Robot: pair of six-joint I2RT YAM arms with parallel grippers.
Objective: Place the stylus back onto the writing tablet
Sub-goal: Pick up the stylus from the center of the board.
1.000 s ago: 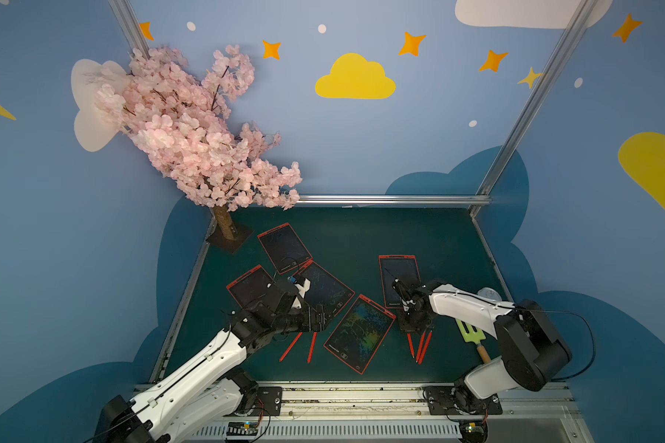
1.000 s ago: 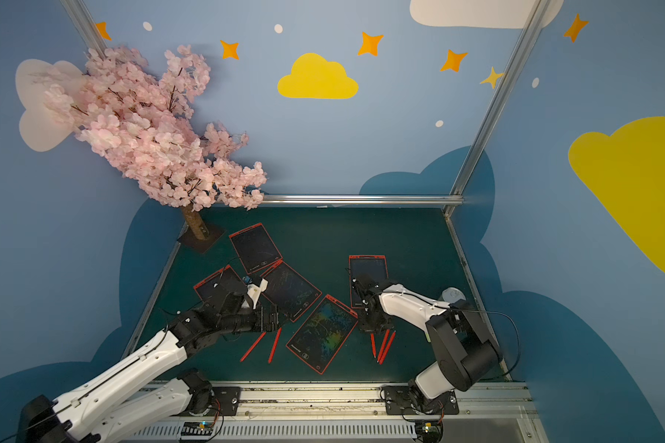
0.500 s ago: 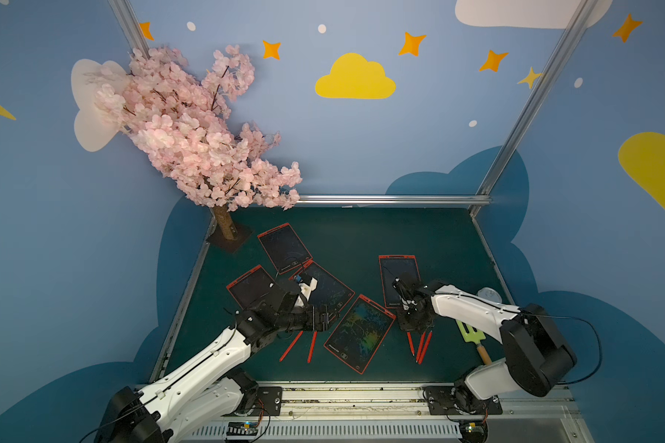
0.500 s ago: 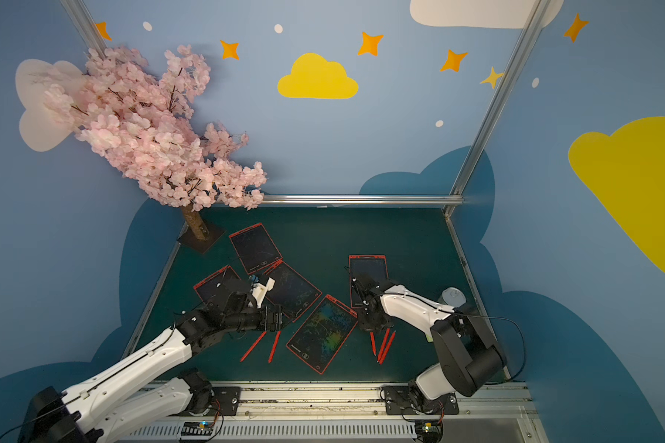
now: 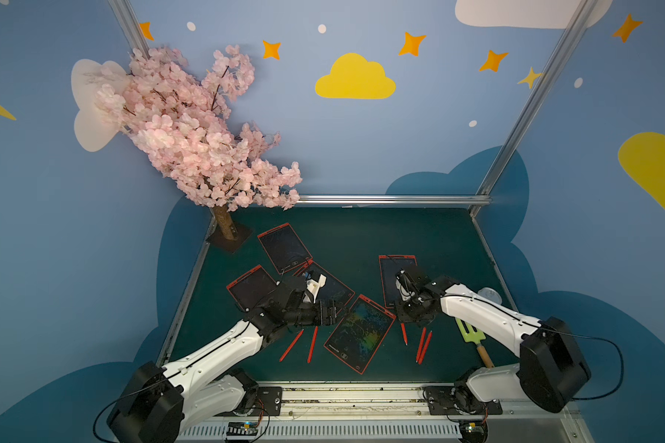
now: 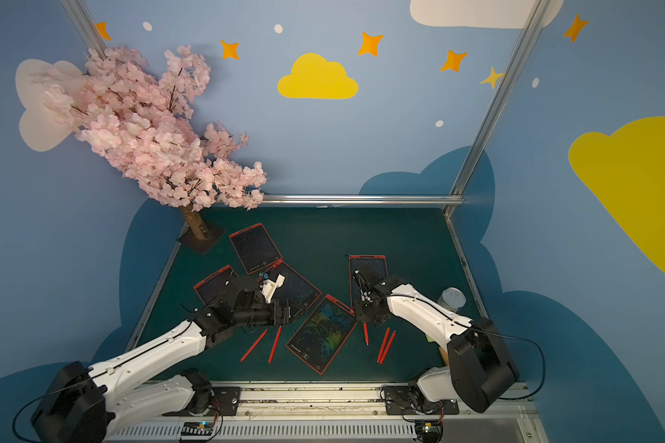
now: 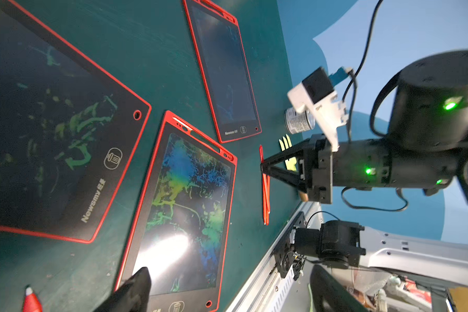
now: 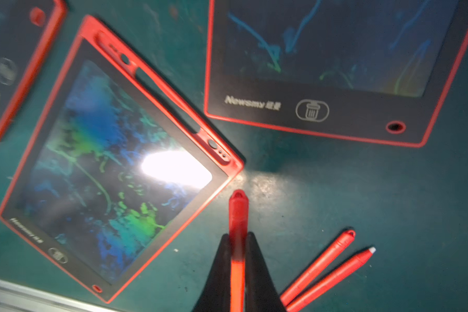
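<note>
Right gripper (image 8: pixel 237 243) clenched on a red stylus (image 8: pixel 238 210), aimed toward the empty edge slot (image 8: pixel 168 89) of the scribbled writing tablet (image 8: pixel 111 173), presumably for seating; left gripper (image 5: pixel 334 311) beside that tablet, open.

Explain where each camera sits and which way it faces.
Top views: high over the front edge, looking down on the green table; both arms, left hand and right hand show.
Left wrist: rides the left arm, looking across the table at the right hand; both fingers of its own show.
Right wrist: rides the right arm, looking down; its hand pinches a red stylus.
Shared: both wrist views show the rainbow-scribbled tablet.
</note>
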